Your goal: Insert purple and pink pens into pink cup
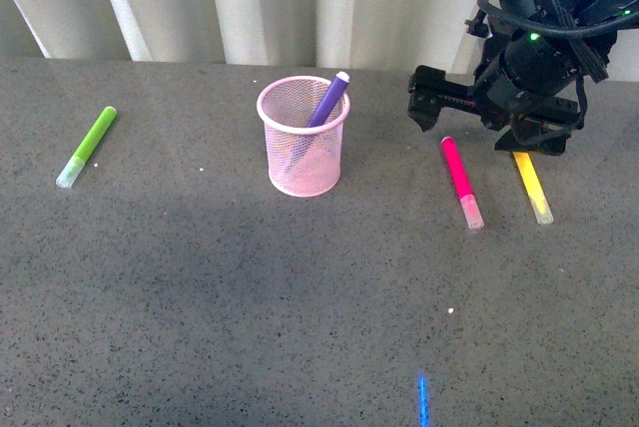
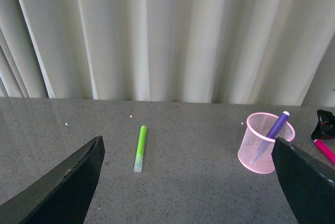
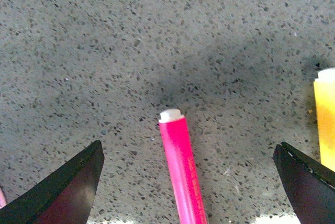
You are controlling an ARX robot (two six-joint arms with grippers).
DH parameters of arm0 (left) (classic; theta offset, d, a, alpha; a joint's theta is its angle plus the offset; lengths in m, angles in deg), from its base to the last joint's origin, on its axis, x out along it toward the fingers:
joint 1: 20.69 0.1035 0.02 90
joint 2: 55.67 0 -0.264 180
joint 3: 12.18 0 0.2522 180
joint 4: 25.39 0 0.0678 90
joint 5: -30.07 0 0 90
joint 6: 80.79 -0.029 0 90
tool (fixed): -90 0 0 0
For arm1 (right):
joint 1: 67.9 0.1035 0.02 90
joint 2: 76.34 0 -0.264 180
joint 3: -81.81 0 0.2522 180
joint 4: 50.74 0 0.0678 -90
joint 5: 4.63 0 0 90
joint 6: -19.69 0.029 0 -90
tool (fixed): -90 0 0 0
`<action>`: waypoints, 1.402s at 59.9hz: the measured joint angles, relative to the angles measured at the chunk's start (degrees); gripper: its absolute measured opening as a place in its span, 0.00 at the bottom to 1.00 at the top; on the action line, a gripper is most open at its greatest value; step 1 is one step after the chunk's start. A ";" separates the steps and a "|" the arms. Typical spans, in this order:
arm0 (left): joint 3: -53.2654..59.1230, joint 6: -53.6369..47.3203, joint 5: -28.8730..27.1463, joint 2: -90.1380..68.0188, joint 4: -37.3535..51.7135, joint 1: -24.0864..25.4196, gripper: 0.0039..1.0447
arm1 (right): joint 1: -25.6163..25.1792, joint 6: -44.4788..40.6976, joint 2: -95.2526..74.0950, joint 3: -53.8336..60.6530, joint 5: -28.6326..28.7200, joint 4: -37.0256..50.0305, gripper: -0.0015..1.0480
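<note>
A: Layout, left to right?
B: Lime marker [image 1: 88, 146] lying flat. Pink cup [image 1: 303, 138] upright, purple pen [image 1: 327, 100] leaning inside. Pink pen [image 1: 460, 180] flat, right of cup; yellow marker [image 1: 532, 186] beside it.
A: Jaws?
B: Left gripper [image 2: 187, 143] spread wide, empty. Right gripper [image 3: 188, 144] spread wide over pink pen's end, empty.

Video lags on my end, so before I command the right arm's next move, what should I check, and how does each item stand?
1. Purple pen in pink cup: ok, leaning on the rim.
2. Pink pen free to grasp: ok, lying flat, apart from the yellow marker.
3. Right gripper open: ok, wide.
4. Pink pen lined up between its fingers: ok, roughly centred in the wrist view.
5. Gripper low enough to close: cannot tell.
6. Left gripper clear of the cup: ok, open, off to the side.
</note>
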 joint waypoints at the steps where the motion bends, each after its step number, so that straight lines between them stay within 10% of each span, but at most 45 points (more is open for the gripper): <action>1: 0.00 0.00 0.00 0.00 0.00 0.00 0.94 | 0.07 0.04 -0.09 -0.13 0.02 -0.04 0.93; 38: 0.00 0.00 0.00 0.00 0.00 0.00 0.94 | 1.22 1.62 -1.44 3.50 0.85 4.17 0.92; 69: 0.00 0.00 0.00 0.00 0.00 0.00 0.94 | -1.53 2.86 -1.66 3.58 1.44 4.42 0.16; 84: 0.00 0.00 0.00 -0.02 0.00 0.00 0.94 | -2.14 3.32 -1.66 3.67 1.75 4.90 0.11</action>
